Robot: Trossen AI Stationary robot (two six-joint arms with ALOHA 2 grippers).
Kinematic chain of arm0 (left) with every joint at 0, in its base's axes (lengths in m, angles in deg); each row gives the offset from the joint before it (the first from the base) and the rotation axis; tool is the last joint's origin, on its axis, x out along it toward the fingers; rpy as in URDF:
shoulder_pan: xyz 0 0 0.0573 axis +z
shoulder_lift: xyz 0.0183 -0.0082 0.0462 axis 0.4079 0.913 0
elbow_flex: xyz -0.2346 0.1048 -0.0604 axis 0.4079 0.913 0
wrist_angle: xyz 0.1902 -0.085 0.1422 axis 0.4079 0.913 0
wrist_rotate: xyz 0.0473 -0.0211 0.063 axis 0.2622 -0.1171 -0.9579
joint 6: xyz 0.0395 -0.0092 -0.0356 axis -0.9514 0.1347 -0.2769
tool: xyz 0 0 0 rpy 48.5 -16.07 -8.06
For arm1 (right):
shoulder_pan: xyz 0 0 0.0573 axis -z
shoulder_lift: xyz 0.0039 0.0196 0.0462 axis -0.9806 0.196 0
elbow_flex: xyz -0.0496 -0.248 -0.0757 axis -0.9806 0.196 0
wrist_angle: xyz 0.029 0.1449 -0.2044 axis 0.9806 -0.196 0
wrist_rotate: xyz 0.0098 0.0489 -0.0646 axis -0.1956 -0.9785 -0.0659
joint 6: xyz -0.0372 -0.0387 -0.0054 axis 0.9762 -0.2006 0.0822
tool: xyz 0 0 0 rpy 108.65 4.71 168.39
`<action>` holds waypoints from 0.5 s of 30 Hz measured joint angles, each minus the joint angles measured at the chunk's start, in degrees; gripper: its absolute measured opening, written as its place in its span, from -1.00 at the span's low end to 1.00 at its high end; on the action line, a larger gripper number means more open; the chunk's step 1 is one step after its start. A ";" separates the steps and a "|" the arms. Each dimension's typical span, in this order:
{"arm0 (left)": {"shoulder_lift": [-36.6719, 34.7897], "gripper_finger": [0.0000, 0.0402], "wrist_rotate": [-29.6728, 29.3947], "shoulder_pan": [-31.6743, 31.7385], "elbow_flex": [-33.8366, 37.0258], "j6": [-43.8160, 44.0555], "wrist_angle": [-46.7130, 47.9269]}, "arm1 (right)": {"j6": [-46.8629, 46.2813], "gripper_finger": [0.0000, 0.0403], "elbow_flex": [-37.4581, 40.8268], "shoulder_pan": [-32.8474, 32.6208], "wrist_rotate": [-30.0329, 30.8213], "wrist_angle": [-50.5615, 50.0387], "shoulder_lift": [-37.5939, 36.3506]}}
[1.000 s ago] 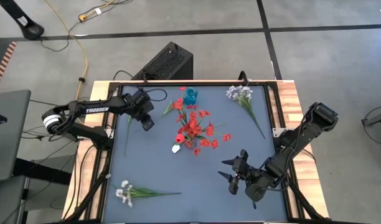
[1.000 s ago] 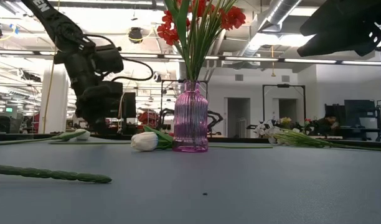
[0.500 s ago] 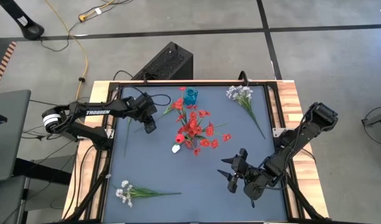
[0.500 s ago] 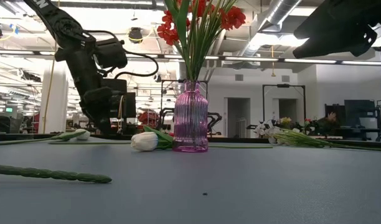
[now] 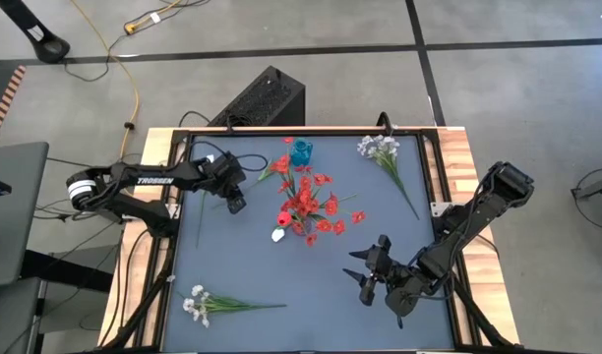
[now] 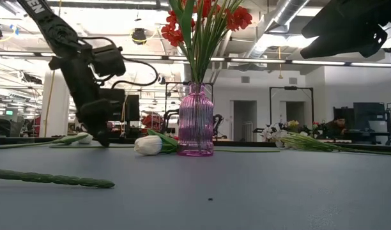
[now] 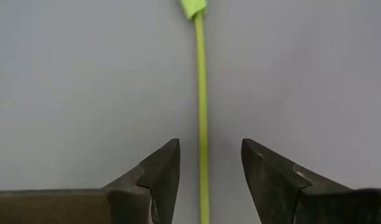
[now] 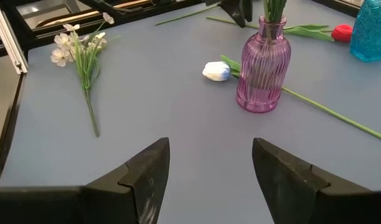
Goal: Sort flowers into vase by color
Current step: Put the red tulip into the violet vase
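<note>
Table: a flat grey-blue table top point(image 5: 242, 256) is seen, and everything is laid on it.
Right arm: the right gripper point(image 5: 365, 278) is held above the near right part of the table, well apart from the flowers. Its two dark fingers point(image 8: 147, 171) are spread wide and nothing is held.
Left arm: the left gripper point(image 5: 236, 203) is lowered to the far left part of the table. Its fingers point(image 7: 162, 171) are spread apart on each side of a long thin green stem point(image 7: 202, 112). The stem is not pinched.
Pink vase: a ribbed pink glass vase point(image 6: 195, 120) is stood upright in the middle, with red flowers point(image 5: 306, 202) in it.
Blue vase: a small blue glass vase point(image 5: 300, 152) is stood behind the pink one.
White sprays: one bunch of small whitish blossoms point(image 5: 380, 147) is laid at the far right, and another point(image 5: 196, 305) at the near left.
White tulip: a white tulip head point(image 6: 148, 145) is laid just beside the pink vase.
Red tulip: a red tulip point(image 8: 342, 32) is laid near the blue vase.
</note>
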 joint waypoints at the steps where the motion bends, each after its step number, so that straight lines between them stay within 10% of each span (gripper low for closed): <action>1: 0.00 -0.21 -0.59 0.00 0.38 0.00 0.01 | 0.00 0.26 0.00 0.00 0.00 -0.01 0.00; 15: -0.20 -0.51 -0.66 0.46 3.39 1.26 -0.61 | -0.02 0.26 0.00 0.00 0.00 0.51 0.00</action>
